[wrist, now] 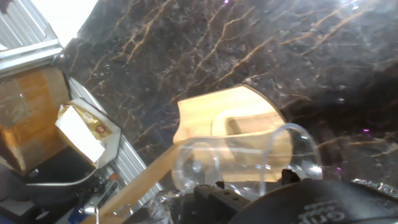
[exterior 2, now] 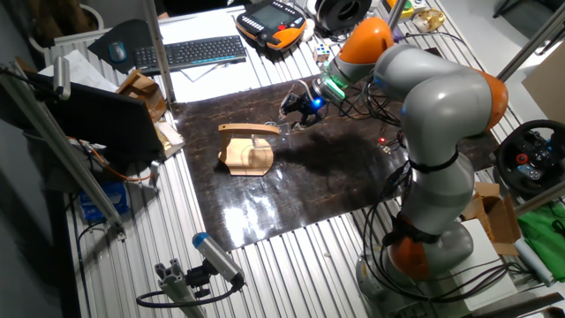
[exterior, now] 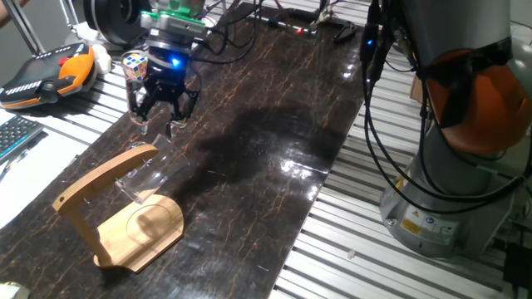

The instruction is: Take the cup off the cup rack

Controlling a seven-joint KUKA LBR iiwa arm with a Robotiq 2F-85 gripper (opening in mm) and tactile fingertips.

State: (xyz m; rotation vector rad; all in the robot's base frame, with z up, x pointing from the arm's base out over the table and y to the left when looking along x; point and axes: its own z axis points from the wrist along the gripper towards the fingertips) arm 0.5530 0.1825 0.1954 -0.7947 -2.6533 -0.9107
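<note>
Task barely begun, by the look of it: cup (exterior: 140, 176) hangs on cup rack (exterior: 116, 212), not yet gripped. Lift-off + all the rest left.

Largest first: arm (exterior 2: 433, 124) bends over dark table (exterior: 274, 158) from its base off the table's right edge in the one fixed view, reaching twd the far-left corner. Rack sits nr the front-left corner; clear cup is threaded on the tip of its arched arm. Gripper (exterior: 163, 112) hovers just above the cup, fingers spread, empty. Hand view shows cup rim close below fingers.
</note>
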